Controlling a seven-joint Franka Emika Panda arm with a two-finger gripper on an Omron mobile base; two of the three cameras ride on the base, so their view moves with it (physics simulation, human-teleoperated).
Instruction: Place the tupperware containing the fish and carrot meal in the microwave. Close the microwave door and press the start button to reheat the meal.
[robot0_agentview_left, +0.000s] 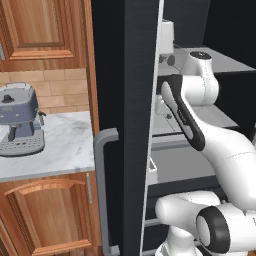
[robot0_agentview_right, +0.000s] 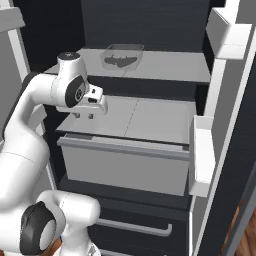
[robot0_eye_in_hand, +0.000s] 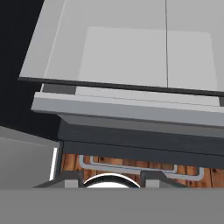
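Here, see-through rectangular tupperware (robot0_agentview_right: 122, 56) (rounded corners) on smooth grey shelf (robot0_agentview_right: 170, 67).

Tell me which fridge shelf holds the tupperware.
The upper shelf: the tupperware sits on it toward the back, while the lower shelf by the gripper is bare.

The setting is a domestic kitchen. Evidence: wooden cabinet doors (robot0_agentview_left: 42, 27) above and below a marble-patterned countertop (robot0_agentview_left: 65, 145), a tiled backsplash (robot0_agentview_left: 55, 90), and a blue-grey espresso machine (robot0_agentview_left: 20, 117) on the counter. An open refrigerator with grey shelves (robot0_agentview_right: 150, 117), a drawer (robot0_agentview_right: 125, 167) and door bins (robot0_agentview_right: 200, 155) stands alongside. Flooring appears wooden.
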